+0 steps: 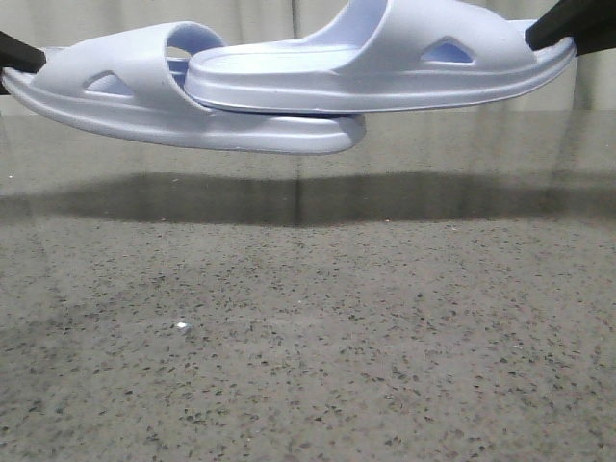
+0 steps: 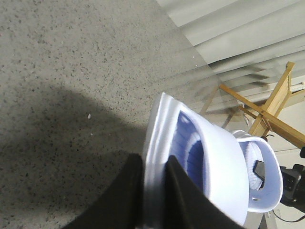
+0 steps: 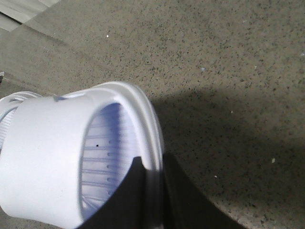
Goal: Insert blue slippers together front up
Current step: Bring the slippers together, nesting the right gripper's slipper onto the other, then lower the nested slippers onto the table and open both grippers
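Blue slippers (image 1: 289, 87) are both up in the air over the speckled surface (image 1: 308, 337), heels overlapping, right one riding on top of the left. Left end effector (image 2: 153, 191) is clamped on its slipper's toe rim, right end effector (image 3: 153, 191) likewise. I'd keep both level and slide the heel straight under the other strap, slowly, no twisting.

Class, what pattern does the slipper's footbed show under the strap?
Parallel raised ribs, pale lavender-blue, on the footbed of the right hand's slipper; clearest in the right wrist view.
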